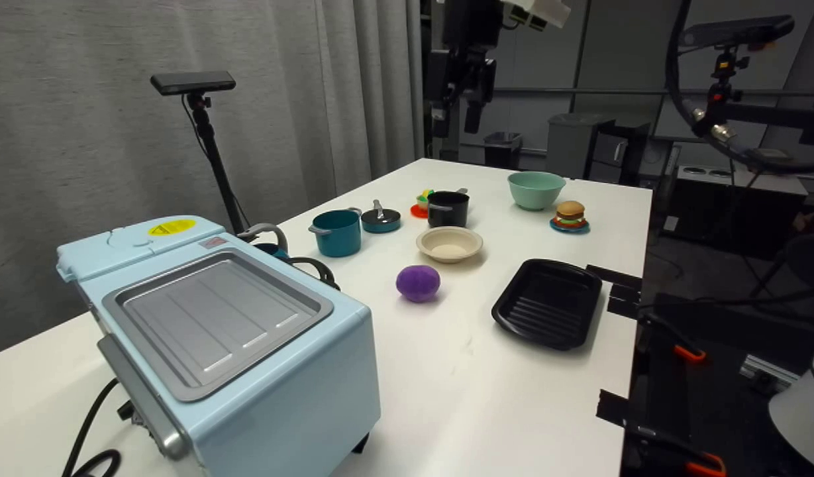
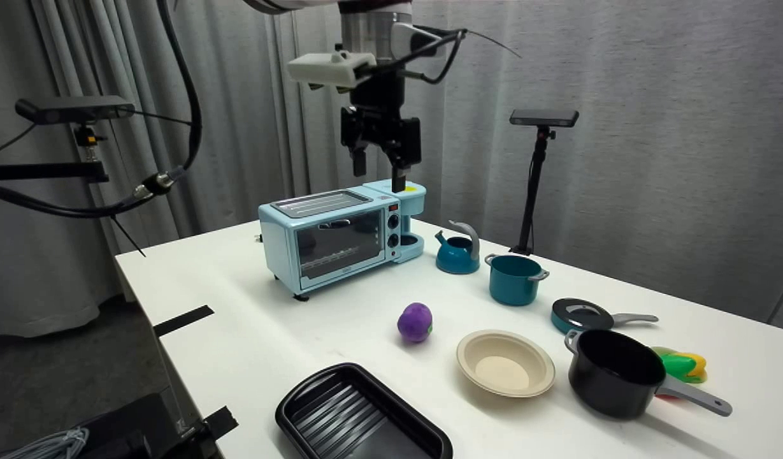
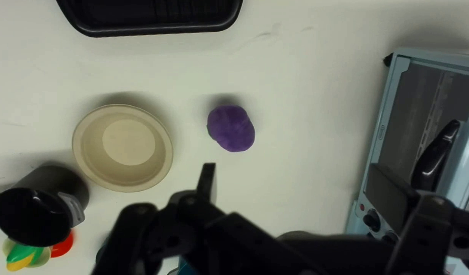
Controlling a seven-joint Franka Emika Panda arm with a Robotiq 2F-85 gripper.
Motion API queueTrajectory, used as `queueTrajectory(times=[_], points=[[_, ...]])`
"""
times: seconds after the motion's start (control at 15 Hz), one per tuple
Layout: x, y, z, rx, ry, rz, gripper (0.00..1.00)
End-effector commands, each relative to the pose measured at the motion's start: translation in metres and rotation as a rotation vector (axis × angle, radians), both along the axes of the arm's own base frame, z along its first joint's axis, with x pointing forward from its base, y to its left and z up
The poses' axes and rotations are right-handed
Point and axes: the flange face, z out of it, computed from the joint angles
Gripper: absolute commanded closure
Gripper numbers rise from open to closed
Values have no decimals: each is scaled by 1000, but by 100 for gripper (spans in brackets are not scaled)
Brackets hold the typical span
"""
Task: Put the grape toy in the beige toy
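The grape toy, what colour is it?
Mostly purple: the grape toy also shows a bit of green at its edge, clearest in an exterior view.

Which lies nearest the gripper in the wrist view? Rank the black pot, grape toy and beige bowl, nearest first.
1. Grape toy: near the picture's centre, closest to the gripper.
2. Beige bowl: left of the grape toy.
3. Black pot: at the lower left, beyond the beige bowl.

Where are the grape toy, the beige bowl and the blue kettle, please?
Grape toy (image 3: 231,128): wrist view, purple upper side.
Beige bowl (image 3: 128,143): wrist view, inner bottom.
Blue kettle (image 2: 456,261): in an exterior view, body.
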Motion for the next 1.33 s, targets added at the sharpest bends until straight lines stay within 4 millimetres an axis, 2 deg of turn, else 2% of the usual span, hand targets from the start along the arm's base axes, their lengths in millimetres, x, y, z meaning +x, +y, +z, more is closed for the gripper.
queueTrajectory(times=[0.0, 0.27, 0.4, 0.47, 0.6, 0.87, 1.2, 1.27], points=[[29, -32, -38, -33, -9, 14, 0], [52, -62, -90, -55, 11, 3, 0], [59, -68, -113, -54, 33, -9, 0], [45, -61, -102, -40, 32, -21, 0], [51, -65, -119, -42, 47, -26, 0], [55, -65, -118, -43, 42, -26, 0], [81, -61, -137, -12, 54, 40, 0], [85, -58, -148, -3, 62, 52, 0]])
